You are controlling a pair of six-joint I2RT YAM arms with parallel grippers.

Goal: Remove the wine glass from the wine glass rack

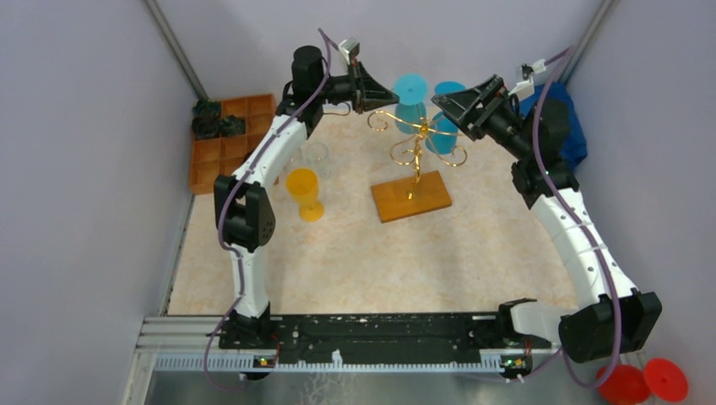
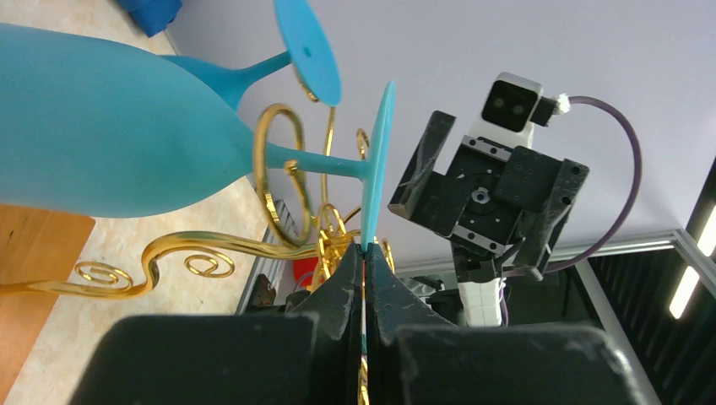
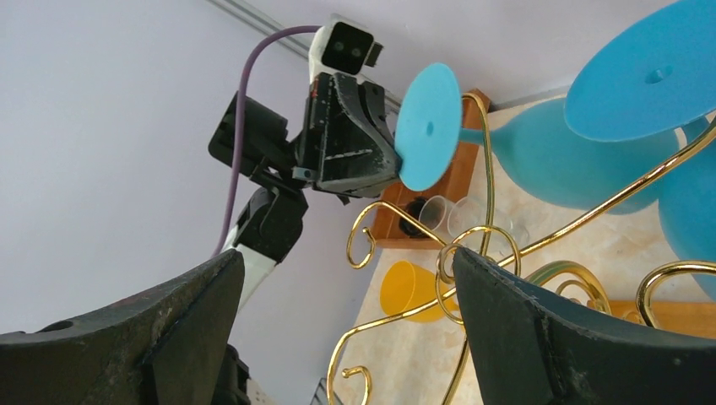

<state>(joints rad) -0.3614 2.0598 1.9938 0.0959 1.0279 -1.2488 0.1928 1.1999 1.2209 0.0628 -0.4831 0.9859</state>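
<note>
The gold wire rack [image 1: 418, 139] stands on its wooden base [image 1: 411, 197] at mid-table. Two frosted blue wine glasses hang upside down from its arms. My left gripper [image 1: 393, 88] is shut on the rim of the left glass's round foot [image 1: 411, 86]. In the left wrist view the fingers [image 2: 346, 278] pinch that foot [image 2: 377, 160] edge-on, with the bowl [image 2: 110, 135] still beside a gold loop [image 2: 263, 169]. My right gripper [image 1: 447, 112] is open and empty by the second glass [image 1: 445, 128]. In the right wrist view its jaws [image 3: 346, 278] gape toward the rack [image 3: 487, 160].
A yellow glass [image 1: 304, 192] and a clear cup [image 1: 317, 158] stand left of the rack. An orange compartmented tray [image 1: 228, 148] with dark items sits at the back left. A blue cloth [image 1: 574, 126] lies at the back right. Red discs [image 1: 642, 381] lie off the table's near right.
</note>
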